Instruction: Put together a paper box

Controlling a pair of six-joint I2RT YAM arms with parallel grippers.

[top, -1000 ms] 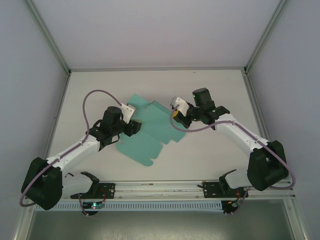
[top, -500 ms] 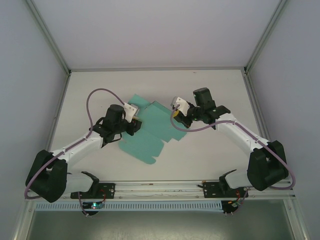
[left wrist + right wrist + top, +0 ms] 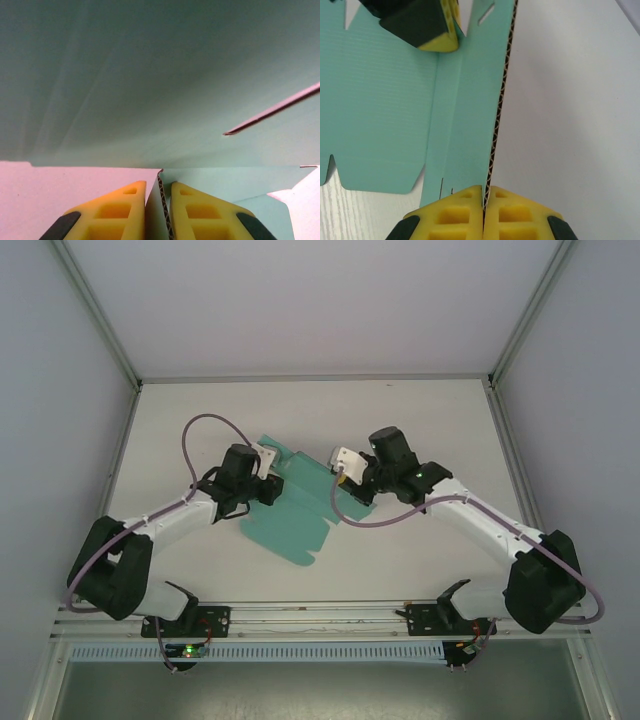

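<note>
Lying mid-table, the paper box (image 3: 300, 512) sits between both grippers. The left gripper (image 3: 159, 187), at the sheet's 10 o'clock edge, is nipped nearly closed on a corrugated flap edge. The right gripper (image 3: 483, 192), at 2 o'clock, pinches a raised flap's edge tight.

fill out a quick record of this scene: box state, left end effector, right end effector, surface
box state: paper box is an unfolded teal sheet, not yet box-shaped
left: left end effector nearly shut on a corrugated edge of the sheet
right: right end effector shut on an edge at the sheet's other side
surface: white table, with the sheet between the two arms
</note>
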